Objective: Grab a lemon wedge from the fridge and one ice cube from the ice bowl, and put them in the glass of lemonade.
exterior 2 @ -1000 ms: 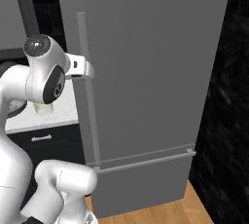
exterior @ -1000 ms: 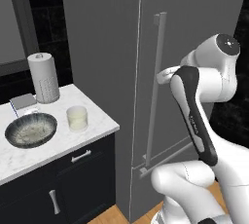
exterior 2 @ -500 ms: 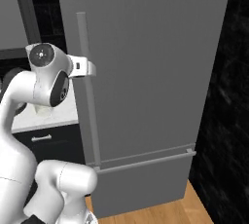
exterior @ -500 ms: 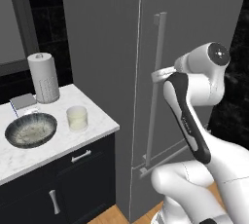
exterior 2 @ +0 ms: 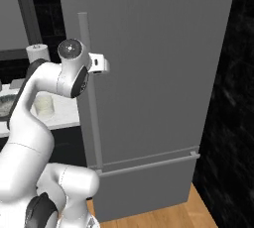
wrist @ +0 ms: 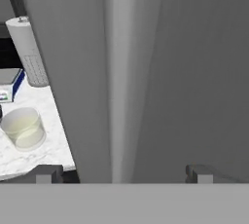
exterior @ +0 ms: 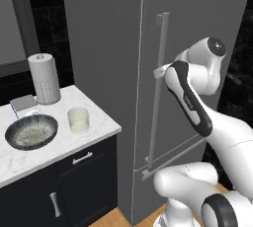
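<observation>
The fridge (exterior: 108,48) (exterior 2: 158,48) stands with its door shut, so the lemon wedge is hidden. My gripper (wrist: 124,173) (exterior: 159,70) (exterior 2: 92,66) is at the upper part of the long grey bar handle (wrist: 121,72) (exterior: 159,102) (exterior 2: 89,123). It is open, and its two fingertips (wrist: 48,173) straddle the bar without touching it. The glass of lemonade (exterior: 78,120) (wrist: 22,128) (exterior 2: 43,105) stands on the marble counter left of the fridge. The ice bowl (exterior: 31,132) sits beside it, further left.
A white paper-towel roll (exterior: 44,78) (wrist: 29,47) and a small flat box (exterior: 23,103) stand at the back of the counter (exterior: 101,128). Dark drawer cabinets (exterior: 74,181) sit below. A black wall (exterior 2: 233,98) borders the fridge on the right, over a wooden floor (exterior 2: 198,212).
The hand has slid a little closer onto the fridge handle and the elbow has swung slightly left. The jaws stayed open and the door stayed shut.
</observation>
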Robot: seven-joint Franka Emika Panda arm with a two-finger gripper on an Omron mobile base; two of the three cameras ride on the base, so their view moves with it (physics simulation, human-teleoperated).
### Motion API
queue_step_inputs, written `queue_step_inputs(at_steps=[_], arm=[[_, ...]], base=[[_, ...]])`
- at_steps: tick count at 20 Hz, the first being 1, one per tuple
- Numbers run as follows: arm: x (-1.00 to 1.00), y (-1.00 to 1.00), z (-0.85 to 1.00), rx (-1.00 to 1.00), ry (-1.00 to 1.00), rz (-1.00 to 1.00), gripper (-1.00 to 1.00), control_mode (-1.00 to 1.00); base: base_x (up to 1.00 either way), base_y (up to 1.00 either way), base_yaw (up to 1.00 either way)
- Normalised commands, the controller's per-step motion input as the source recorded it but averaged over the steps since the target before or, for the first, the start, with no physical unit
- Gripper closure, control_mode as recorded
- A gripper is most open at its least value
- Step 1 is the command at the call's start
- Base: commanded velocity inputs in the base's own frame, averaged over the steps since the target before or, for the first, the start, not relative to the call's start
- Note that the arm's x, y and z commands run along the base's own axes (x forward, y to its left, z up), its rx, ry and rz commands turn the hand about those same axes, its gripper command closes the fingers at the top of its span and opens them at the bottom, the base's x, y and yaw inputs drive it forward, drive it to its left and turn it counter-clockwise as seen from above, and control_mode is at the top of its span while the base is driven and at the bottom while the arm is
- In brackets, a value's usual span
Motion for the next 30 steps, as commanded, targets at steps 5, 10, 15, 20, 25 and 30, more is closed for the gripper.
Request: queue_step_inputs(at_steps=[5, 10, 15, 20, 25, 30], arm=[[0.24, 0.02, -0.16, 0.00, 0.00, 0.04, -1.00, -1.00], [0.15, 0.13, -0.28, 0.00, 0.00, 0.01, -1.00, -1.00], [0.36, 0.13, -0.32, 0.00, 0.00, 0.00, -1.00, -1.00], [0.25, 0.00, -0.08, 0.00, 0.00, 0.00, -1.00, -1.00], [0.26, 0.08, -0.38, 0.00, 0.00, 0.00, -1.00, -1.00], [0.21, 0.14, -0.35, 0.00, 0.00, 0.00, -1.00, -1.00]], base=[[0.00, 0.00, 0.00], [0.00, 0.00, 0.00], [0.00, 0.00, 0.00], [0.00, 0.00, 0.00], [0.00, 0.00, 0.00], [0.00, 0.00, 0.00]])
